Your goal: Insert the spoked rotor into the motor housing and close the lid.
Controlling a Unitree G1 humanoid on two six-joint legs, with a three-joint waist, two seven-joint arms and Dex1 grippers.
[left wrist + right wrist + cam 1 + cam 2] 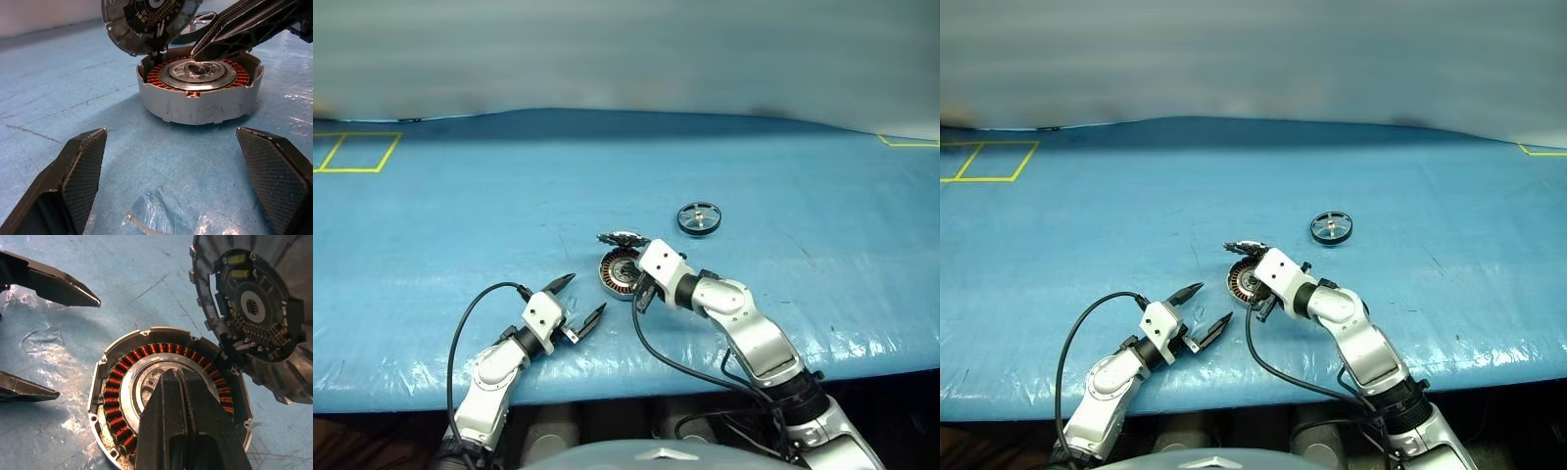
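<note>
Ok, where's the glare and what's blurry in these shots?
Left eye view: sheen along the near edge of the blue table cover, the far background smeared. Left wrist view: motor housing sharp, the left gripper's near fingers soft. Right wrist view: copper windings crisp, glare on the creased cover.

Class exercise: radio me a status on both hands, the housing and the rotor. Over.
Left hand open, empty, short of the motor housing. Right hand shut, tips over its hub. Lid open. Spoked rotor apart on the table.

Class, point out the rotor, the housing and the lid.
rotor [699,218]: left eye view, on its hub.
housing [195,105]: left wrist view, on its outer wall.
lid [252,308]: right wrist view, on its inner face.
</note>
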